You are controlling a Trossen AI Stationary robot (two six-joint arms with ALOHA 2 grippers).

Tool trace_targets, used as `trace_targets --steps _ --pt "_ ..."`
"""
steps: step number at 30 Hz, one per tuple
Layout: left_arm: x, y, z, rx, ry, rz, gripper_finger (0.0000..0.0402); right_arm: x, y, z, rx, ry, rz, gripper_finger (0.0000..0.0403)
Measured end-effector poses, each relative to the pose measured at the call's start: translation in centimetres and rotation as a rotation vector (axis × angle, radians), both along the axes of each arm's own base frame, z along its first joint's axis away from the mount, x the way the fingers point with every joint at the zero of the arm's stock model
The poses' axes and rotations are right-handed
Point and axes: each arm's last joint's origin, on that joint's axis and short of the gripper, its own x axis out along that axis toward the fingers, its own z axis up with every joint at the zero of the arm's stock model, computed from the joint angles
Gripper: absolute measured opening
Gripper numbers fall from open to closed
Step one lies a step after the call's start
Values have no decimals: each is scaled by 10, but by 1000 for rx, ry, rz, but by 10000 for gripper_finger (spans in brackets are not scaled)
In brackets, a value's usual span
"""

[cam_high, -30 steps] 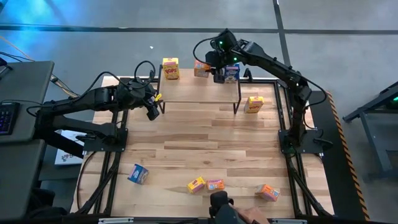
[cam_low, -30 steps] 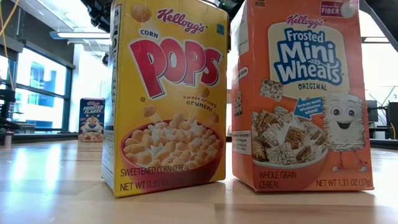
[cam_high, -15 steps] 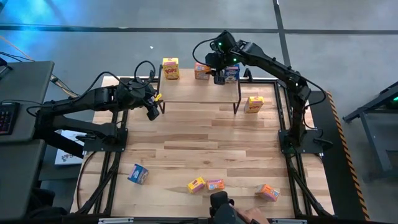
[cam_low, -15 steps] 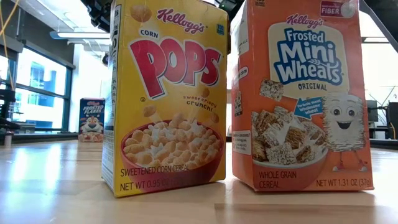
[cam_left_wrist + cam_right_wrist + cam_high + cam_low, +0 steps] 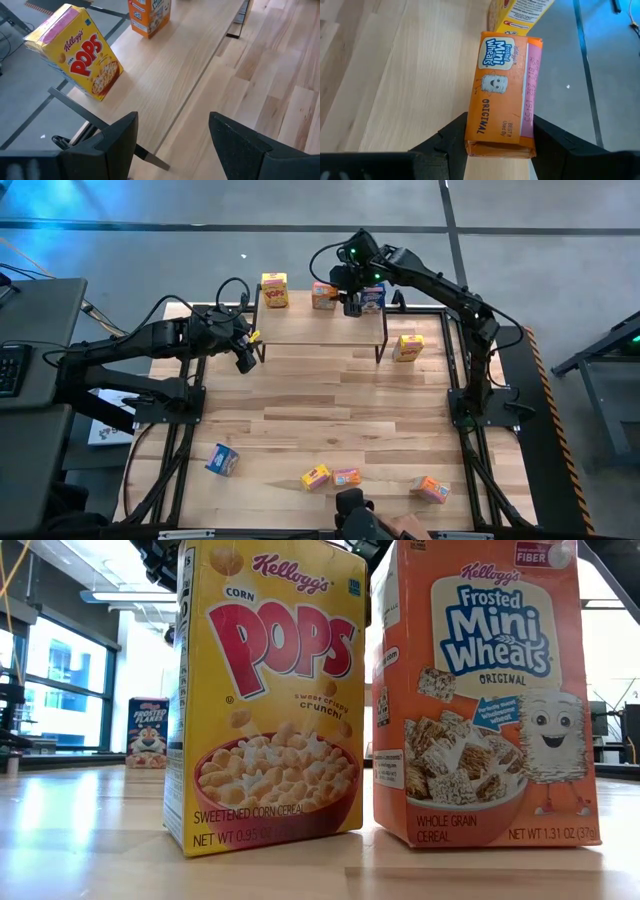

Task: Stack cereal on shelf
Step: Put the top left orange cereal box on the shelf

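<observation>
Right gripper (image 5: 499, 137) clamps an orange Mini-Wheats box (image 5: 502, 95) at the shelf's (image 5: 320, 330) back edge; left gripper (image 5: 172, 142) hangs spread and empty off its left end. Only the low and left wrist views read a Corn Pops box (image 5: 268, 695) label up close

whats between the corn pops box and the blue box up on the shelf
In the high view, an orange Mini Wheats box stands between the Corn Pops box and the blue box on the shelf, with the right claw shut on it.
</observation>
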Motion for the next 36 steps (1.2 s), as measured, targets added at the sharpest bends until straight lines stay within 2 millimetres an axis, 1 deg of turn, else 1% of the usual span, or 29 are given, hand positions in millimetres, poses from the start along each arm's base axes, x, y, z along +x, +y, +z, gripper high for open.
trace_targets --steps 12,15,20,23,36 --pt "0 0 0 0 1 0 235 2 -2 -2 -3 -3 7 168" --pt "0 0 0 0 0 0 235 3 -2 -3 -4 -4 6 180" --pt "0 0 0 0 0 0 235 4 -3 -5 -8 1 1 217" --pt "0 0 0 0 0 0 235 4 -3 -4 -17 -6 -2 230" --pt "0 0 0 0 1 0 235 3 -7 -3 -39 -14 -21 234"
